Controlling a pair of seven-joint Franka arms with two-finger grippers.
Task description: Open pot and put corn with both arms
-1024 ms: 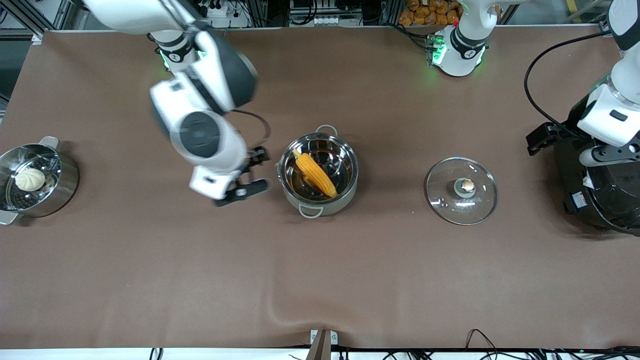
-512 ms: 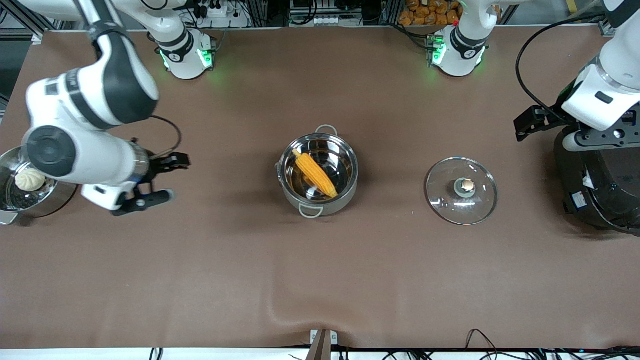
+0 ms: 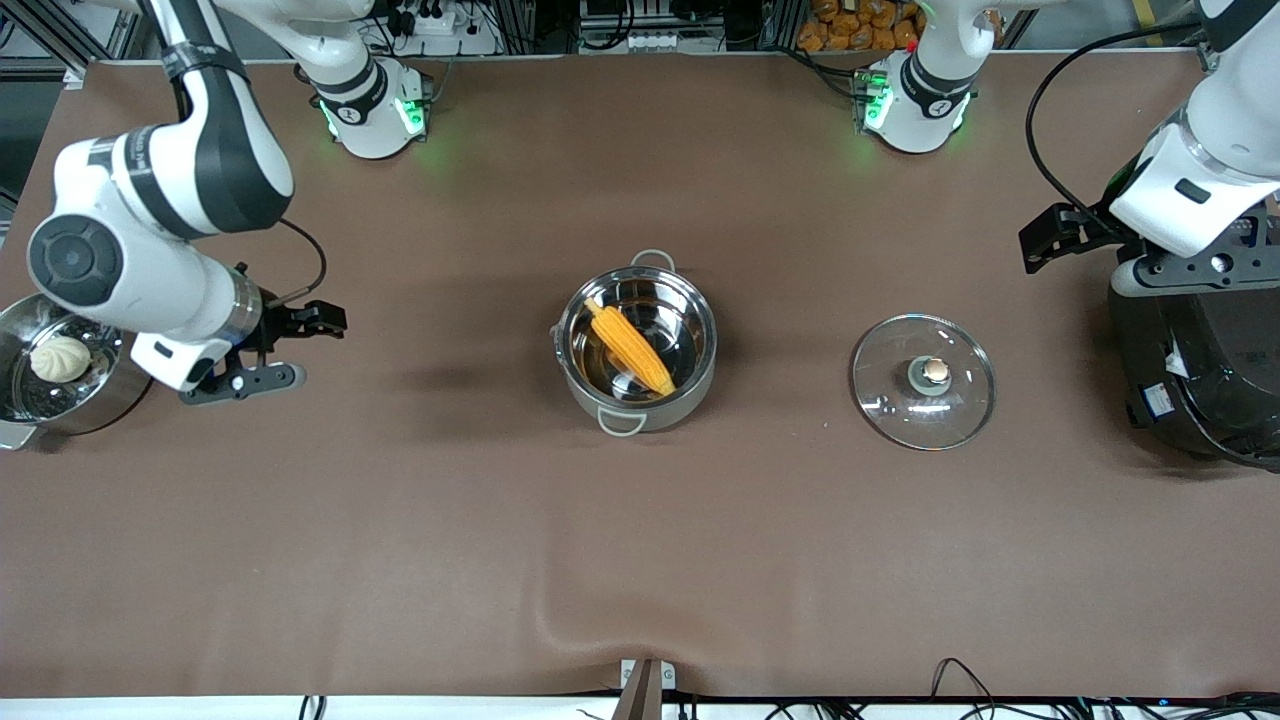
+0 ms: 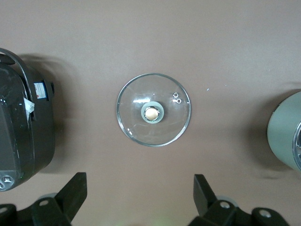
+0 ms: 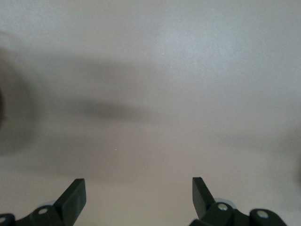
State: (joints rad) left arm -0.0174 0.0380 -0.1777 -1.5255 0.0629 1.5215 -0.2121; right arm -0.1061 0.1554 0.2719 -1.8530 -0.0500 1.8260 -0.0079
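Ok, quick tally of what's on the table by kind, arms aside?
Steel pots or pans: 2, the pot and the steamer pan
Glass lids: 1, the lid
Black cookers: 1, the cooker
Food items: 2, the corn and the bun
Total: 6

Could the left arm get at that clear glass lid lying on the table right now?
Probably yes: the clear glass lid lies bare on the brown table, nothing on it, and the left gripper hangs open above it.

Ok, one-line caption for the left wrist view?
Open left hand over brown table, clear round glass lid lying below, large black cooker beside it.
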